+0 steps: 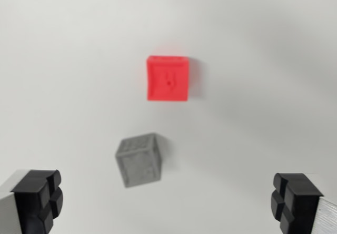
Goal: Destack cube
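Wide-spread, empty black gripper (168, 202) hangs above a white table (63, 60); a red plastic cube (167, 78) sits apart from a tilted grey plastic cube (138, 159).

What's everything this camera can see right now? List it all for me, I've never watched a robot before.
red cube: one, bright red, upper middle of the wrist view, lying on the surface by itself.
grey cube: one, grey, below the red one and slightly toward the wrist view's left, turned at an angle, apart from the red cube.
surface: one, plain white, filling the whole background.
pincer: one, wide open and holding nothing; its two black fingertips sit at the bottom corners of the view, with silver metal behind them.
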You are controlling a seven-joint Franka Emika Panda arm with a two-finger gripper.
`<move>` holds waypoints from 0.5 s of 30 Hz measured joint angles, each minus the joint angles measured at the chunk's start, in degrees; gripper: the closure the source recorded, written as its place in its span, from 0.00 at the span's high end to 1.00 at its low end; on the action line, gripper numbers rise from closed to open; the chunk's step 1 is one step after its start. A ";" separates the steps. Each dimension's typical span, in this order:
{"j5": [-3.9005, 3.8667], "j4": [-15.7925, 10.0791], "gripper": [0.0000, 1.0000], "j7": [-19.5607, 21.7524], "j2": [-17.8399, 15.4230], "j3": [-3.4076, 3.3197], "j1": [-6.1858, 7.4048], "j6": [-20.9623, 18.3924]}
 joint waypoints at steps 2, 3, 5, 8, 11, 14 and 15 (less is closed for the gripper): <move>0.01 0.28 1.00 0.00 -0.14 0.00 0.00 -0.43; 0.01 0.45 1.00 -0.01 -0.22 0.00 0.00 -0.67; 0.02 0.73 1.00 -0.01 -0.37 0.00 0.00 -1.11; 0.02 1.05 1.00 -0.02 -0.53 0.00 0.00 -1.60; 0.03 1.16 1.00 -0.03 -0.69 0.00 0.00 -1.87; 0.03 1.17 1.00 -0.03 -0.69 0.00 0.00 -1.90; 0.03 1.17 1.00 -0.03 -0.68 0.00 0.00 -1.90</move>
